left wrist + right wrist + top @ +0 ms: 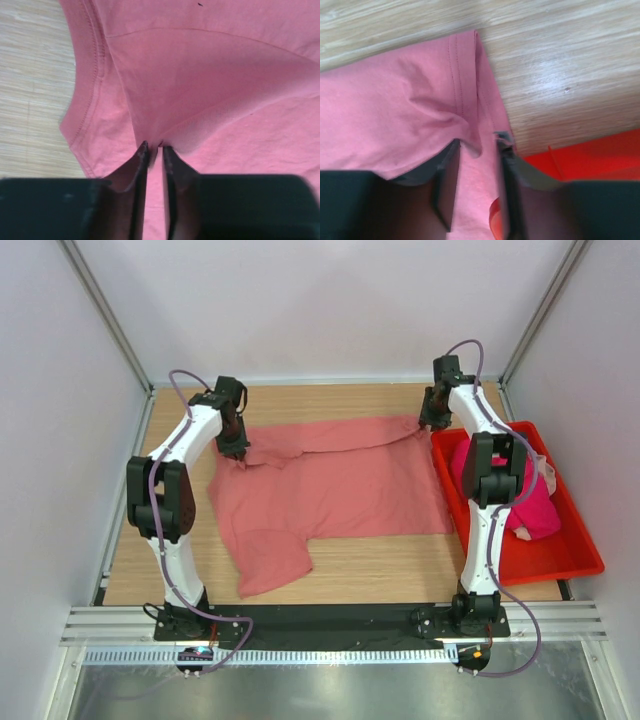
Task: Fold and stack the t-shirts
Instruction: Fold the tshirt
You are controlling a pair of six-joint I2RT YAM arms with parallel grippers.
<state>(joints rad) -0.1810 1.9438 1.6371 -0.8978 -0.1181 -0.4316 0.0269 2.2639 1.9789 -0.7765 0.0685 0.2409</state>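
Observation:
The large salmon t-shirt lies spread on the wooden table, its far edge folded over and one sleeve pointing to the near left. At the shirt's far left corner, beside the collar, my left gripper stands with its jaws nearly together, pinching a pucker of the cloth. My right gripper is at the far right corner, over the hem. Its jaws are apart, with a loose fold of cloth between them. A magenta t-shirt and a pale pink one lie bunched in the bin.
The red plastic bin stands right of the shirt, its far left corner just beside my right gripper. Bare wood runs along the front of the table, and white walls close it in on three sides.

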